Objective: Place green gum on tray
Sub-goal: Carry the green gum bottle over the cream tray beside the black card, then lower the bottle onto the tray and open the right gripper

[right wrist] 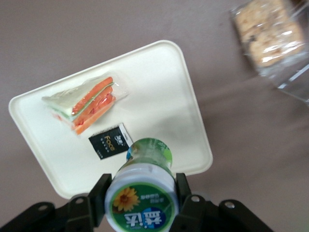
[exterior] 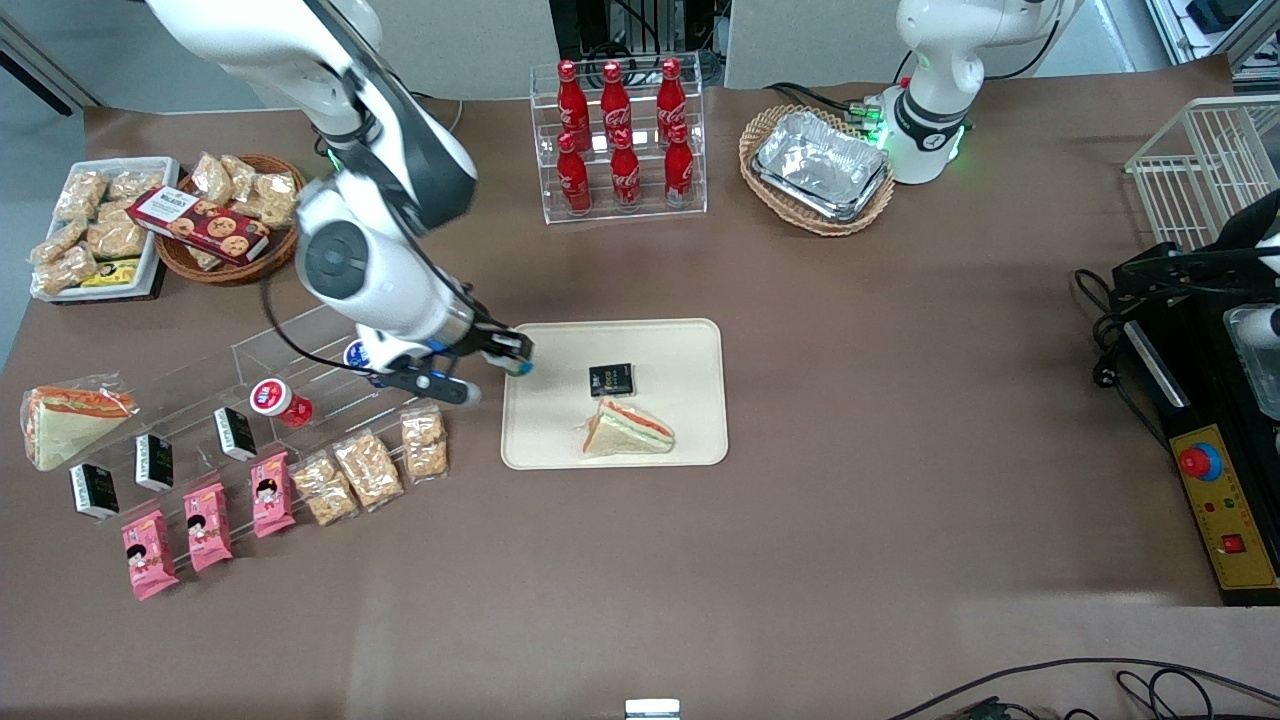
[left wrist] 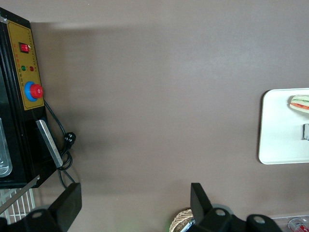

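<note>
My right gripper (exterior: pixel 512 358) (right wrist: pixel 140 193) is shut on the green gum (right wrist: pixel 142 195), a small bottle with a white top ringed in green; a black finger presses each side of its cap. It hangs high above the edge of the cream tray (exterior: pixel 680 345) (right wrist: pixel 159 82) that faces the working arm's end of the table. In the front view only a bit of the green gum (exterior: pixel 519 366) shows under the fingers. On the tray lie a wrapped sandwich (exterior: pixel 628 429) (right wrist: pixel 87 103) and a small black packet (exterior: pixel 611 380) (right wrist: pixel 110 141).
A clear acrylic rack (exterior: pixel 300 355) with a red-capped bottle (exterior: pixel 278 401), snack bags (exterior: pixel 367 468), pink packets and small black boxes lies toward the working arm's end. Farther from the camera stand a cola bottle rack (exterior: pixel 620 140) and a basket of foil trays (exterior: pixel 818 168).
</note>
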